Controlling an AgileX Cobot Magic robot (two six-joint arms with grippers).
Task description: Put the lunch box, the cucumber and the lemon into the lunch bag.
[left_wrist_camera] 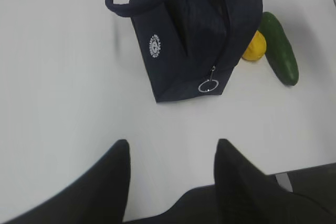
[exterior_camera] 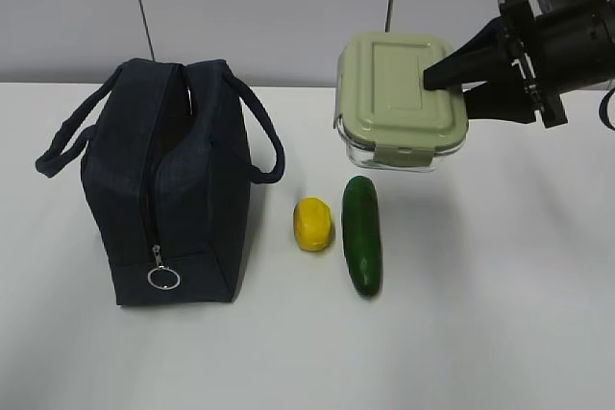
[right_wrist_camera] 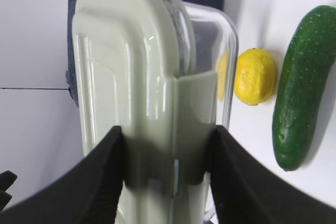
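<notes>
The right gripper (exterior_camera: 452,72) reaches in from the right edge of the exterior view and clamps the lunch box (exterior_camera: 399,93) by its right end. The right wrist view confirms the grip: both black fingers (right_wrist_camera: 102,182) press against the sage-green lid and clear base, one on each face. The lunch box hangs tilted, lid facing the camera, clear of the white table (exterior_camera: 480,333), above and behind the cucumber (exterior_camera: 362,235).

The cucumber lies flat on the table, its long axis running front to back. The lemon (exterior_camera: 313,224) sits just beside it on the left, apart from it by a narrow gap. Both rest to the right of the lunch bag (exterior_camera: 173,189).

The lunch bag stands upright on the table's left side, its top zipper drawn apart so the mouth gapes. The silver ring pull (exterior_camera: 163,278) hangs low on the near end panel. The two loop handles fall outward to either side. The left wrist view shows a small white round logo (left_wrist_camera: 154,45) on one side panel.

The left gripper (left_wrist_camera: 172,171) hovers over bare table in front of the bag, its jaws spread and holding nothing.
</notes>
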